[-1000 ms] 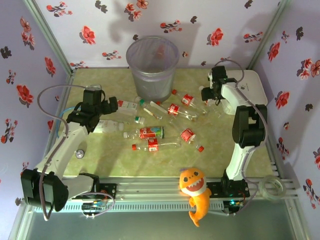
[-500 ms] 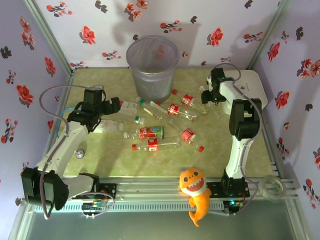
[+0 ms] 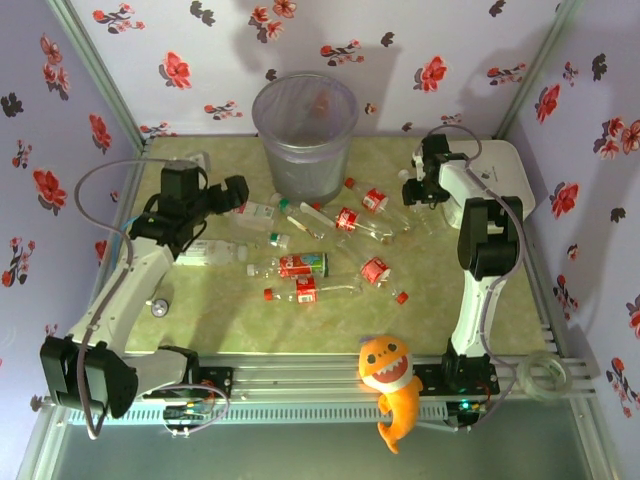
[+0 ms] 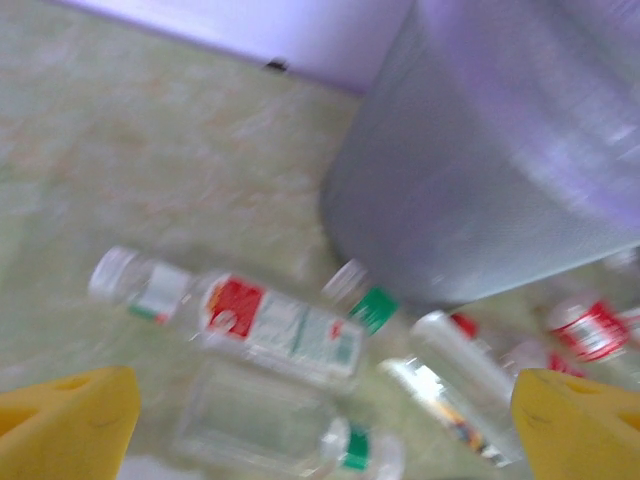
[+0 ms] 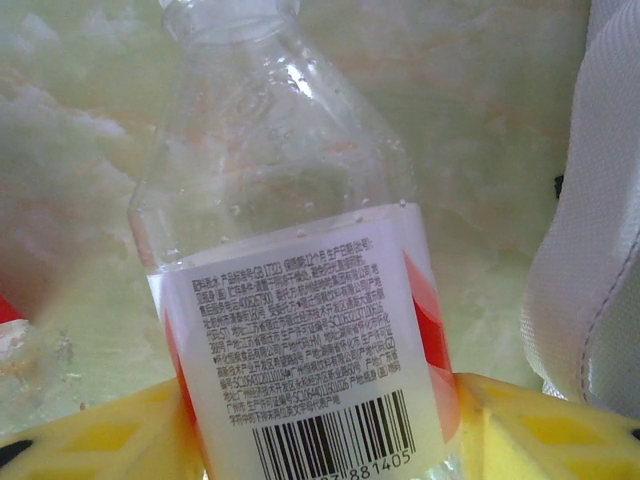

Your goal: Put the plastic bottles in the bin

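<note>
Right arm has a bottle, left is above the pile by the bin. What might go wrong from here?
1. The right jaws pinch the held bottle at its label's lower end, so the long neck end may swing or slip on the way to the bin.
2. The white box sits close beside it; a lift could brush it.
3. The left jaws hang open over crowded bottles; closing may catch two or shove one.

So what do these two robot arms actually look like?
The left arm and right arm are slim: white links, black joints and bases. A thin grey cable loops along each. The left gripper and right gripper are black, with yellow fingers.
</note>
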You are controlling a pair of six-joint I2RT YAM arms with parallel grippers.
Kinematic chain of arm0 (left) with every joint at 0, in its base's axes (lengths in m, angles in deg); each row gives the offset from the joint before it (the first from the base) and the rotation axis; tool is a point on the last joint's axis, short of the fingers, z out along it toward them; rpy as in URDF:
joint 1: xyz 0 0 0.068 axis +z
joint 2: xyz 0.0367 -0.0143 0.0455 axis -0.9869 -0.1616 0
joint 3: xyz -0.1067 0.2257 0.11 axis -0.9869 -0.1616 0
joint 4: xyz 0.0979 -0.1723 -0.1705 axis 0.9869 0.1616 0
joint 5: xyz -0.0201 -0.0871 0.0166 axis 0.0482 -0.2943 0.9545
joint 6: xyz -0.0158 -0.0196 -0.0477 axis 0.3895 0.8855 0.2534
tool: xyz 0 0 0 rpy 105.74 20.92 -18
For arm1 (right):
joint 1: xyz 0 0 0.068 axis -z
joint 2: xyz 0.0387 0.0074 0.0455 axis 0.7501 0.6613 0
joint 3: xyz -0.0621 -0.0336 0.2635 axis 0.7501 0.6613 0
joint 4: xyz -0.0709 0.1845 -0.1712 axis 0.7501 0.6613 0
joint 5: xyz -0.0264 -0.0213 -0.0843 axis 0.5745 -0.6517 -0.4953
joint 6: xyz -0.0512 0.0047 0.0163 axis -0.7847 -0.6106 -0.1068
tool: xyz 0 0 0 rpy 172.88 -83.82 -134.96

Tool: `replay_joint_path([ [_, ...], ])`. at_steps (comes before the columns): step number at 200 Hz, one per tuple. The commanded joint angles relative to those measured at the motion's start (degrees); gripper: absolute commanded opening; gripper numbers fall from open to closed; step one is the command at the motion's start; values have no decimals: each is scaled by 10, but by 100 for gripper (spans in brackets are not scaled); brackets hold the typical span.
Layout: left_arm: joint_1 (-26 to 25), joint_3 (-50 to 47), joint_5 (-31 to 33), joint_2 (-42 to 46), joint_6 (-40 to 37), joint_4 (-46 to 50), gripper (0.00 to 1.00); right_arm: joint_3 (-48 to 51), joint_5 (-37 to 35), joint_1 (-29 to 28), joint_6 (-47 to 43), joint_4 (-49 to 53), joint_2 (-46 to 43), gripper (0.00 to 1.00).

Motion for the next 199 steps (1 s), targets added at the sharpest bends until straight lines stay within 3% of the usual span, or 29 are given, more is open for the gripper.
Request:
replay_joint_path([
  [1, 4, 51, -64, -25, 41, -71, 95, -21, 12, -1, 2, 23, -53, 61],
  [41, 27, 133, -144, -134, 118, -143, 91, -34, 7, -13, 6, 35, -106, 61],
  [89, 33, 208, -169, -243, 153, -178, 81, -75, -9, -53, 20, 39, -183, 60],
  [121, 32, 237, -187, -280, 149, -180, 75, -107, -15, -84, 44, -9, -240, 60],
  [155, 30, 245, -187, -306, 139, -176, 73, -133, 38, -91, 98, -89, -265, 61],
  [199, 24, 254, -191, -334, 133, -176, 69, -232, 119, -111, 162, -149, -207, 61],
])
